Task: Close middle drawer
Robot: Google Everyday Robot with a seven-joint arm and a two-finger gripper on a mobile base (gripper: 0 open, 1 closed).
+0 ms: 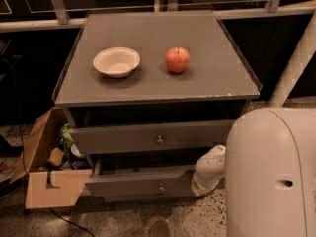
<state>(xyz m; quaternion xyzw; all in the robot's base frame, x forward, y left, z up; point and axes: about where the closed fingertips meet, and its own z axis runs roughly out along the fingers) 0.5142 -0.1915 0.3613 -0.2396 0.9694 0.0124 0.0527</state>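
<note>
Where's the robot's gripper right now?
Low on the right, the gripper sits at the right end of the open middle drawer, below the top drawer.

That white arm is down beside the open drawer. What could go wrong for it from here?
1. The gripper sits at the right end of the middle drawer front, well away from the knob. An off-centre push might skew the drawer and jam it.
2. The top drawer also juts out just above, so the gripper might knock it on the way in.
3. A hard jolt could set the apple rolling on the cabinet top.
</note>
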